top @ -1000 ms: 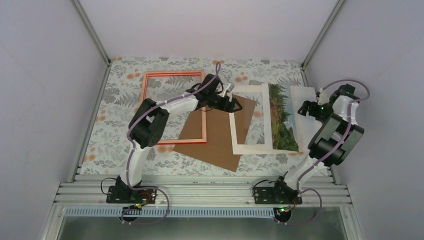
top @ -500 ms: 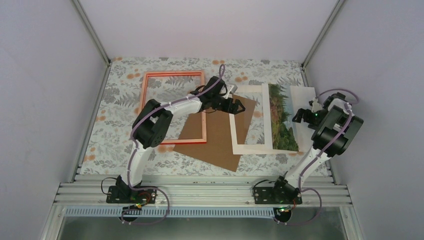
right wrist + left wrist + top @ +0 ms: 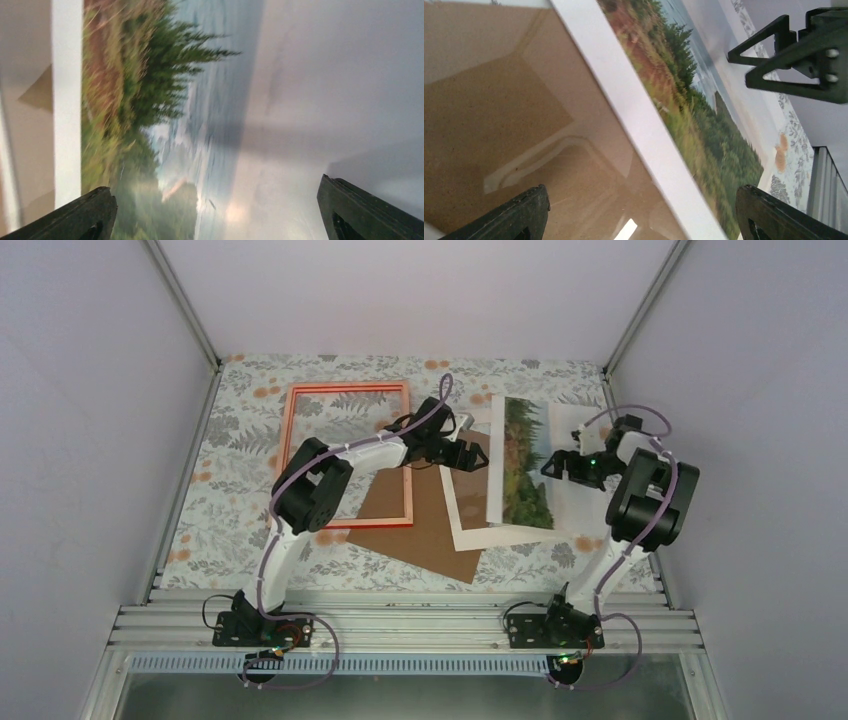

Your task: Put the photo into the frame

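The photo [image 3: 522, 465], a landscape print, lies right of centre, partly over the white mat [image 3: 500, 537]. The red frame [image 3: 348, 387] lies flat at the back left, its right side over the brown backing board [image 3: 425, 530]. My left gripper [image 3: 466, 453] is open and empty, low over the board and the mat's left side [image 3: 639, 125]; the photo [image 3: 704, 125] lies just beyond. My right gripper [image 3: 562, 465] is open, close over the photo's pale sky part [image 3: 280, 100], with nothing between its fingers. It shows in the left wrist view [image 3: 794, 55].
Floral cloth [image 3: 240, 460] covers the table. Grey walls stand on the left, back and right. A metal rail [image 3: 400, 625] with both arm bases runs along the near edge. The mat strip [image 3: 67, 100] shows left of the photo in the right wrist view.
My right gripper has swung left, and the photo and mat have slid left with it toward the frame. My left gripper has barely moved.
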`<state>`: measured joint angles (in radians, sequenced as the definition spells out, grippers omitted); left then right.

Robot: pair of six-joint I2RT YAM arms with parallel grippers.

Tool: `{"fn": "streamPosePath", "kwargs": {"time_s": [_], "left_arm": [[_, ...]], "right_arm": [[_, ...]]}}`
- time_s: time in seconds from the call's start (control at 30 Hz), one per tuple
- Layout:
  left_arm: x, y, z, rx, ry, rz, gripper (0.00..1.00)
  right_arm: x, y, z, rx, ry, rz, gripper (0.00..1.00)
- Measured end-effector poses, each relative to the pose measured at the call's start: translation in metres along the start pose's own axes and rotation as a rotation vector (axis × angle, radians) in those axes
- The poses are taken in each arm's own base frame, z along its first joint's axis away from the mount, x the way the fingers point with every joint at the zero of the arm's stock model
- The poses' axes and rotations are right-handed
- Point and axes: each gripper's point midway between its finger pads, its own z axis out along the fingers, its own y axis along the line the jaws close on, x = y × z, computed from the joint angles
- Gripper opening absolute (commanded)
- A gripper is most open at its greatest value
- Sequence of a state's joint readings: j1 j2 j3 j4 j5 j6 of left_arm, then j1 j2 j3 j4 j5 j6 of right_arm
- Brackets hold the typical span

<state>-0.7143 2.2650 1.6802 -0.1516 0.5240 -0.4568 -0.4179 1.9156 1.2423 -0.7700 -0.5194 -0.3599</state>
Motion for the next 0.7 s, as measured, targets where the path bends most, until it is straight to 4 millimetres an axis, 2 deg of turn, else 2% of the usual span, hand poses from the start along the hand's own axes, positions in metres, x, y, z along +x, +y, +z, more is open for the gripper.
{"fn": "streamPosePath", "kwargs": {"time_s": [0.1,0.17,0.23,0.37,0.47,0.6,0.7], "left_arm": [[0.005,0.005,0.004,-0.007,0.013,-0.008,0.93],[0.005,0.006,0.005,-0.008,0.014,-0.009,0.93],[0.004,0.006,0.004,-0.011,0.01,-0.007,0.93],[-0.003,0.005,0.004,-0.021,-0.006,-0.008,0.95],[-0.009,0.004,0.002,-0.029,-0.021,-0.026,0.95],[-0.012,0.011,0.0,-0.086,-0.027,-0.094,0.96],[-0.01,0.02,-0.001,-0.136,-0.026,-0.152,0.96]], "right_arm": [[0.005,0.028,0.005,-0.086,0.03,-0.023,1.0],[0.01,0.033,0.002,-0.104,0.051,-0.011,1.0],[0.012,0.03,-0.007,-0.102,0.05,0.008,1.0],[-0.007,0.009,-0.036,-0.028,-0.024,0.016,1.0],[-0.023,-0.015,-0.055,0.081,-0.08,0.009,1.0],[-0.031,-0.041,-0.064,0.178,-0.105,0.031,1.0],[-0.031,-0.056,-0.058,0.214,-0.095,0.055,1.0]]}}
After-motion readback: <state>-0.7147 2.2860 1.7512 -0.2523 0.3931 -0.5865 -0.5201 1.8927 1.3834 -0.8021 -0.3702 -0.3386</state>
